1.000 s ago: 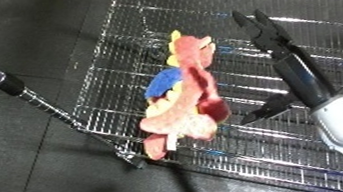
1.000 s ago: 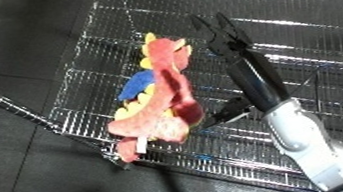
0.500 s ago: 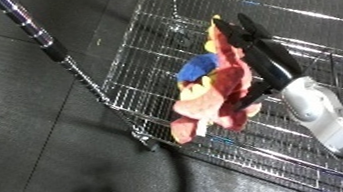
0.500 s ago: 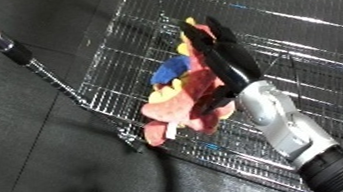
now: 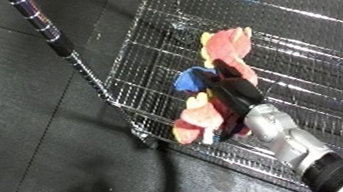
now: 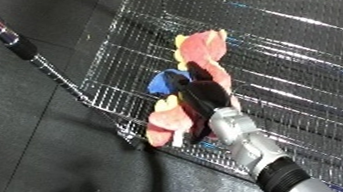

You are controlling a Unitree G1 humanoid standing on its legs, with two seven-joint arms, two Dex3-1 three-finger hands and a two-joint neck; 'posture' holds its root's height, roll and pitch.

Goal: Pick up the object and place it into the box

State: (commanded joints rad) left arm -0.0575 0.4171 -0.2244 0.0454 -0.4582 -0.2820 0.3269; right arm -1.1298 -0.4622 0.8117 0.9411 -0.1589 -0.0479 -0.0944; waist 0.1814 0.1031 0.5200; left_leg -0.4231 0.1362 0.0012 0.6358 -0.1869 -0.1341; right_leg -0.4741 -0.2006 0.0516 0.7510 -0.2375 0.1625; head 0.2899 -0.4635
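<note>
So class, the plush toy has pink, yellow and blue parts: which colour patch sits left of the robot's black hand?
The blue patch: it sits left of the right hand, like some of the pink and yellow parts.

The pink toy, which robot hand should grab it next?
The right hand. It already lies on the pink toy in the wire basket, its black fingers stretched along it. No left hand shows in either view.

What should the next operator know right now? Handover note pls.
Right hand: lying on top of the plush toy, fingers along its body; can't tell whether it is gripped.
Left hand: not in view.
Toy: lying on the wire basket, blue wing to the view's left, near the basket's front edge.
Done: hand is on the toy.
Left: secure the grip, lift, place in the bin. No bin in view.
</note>
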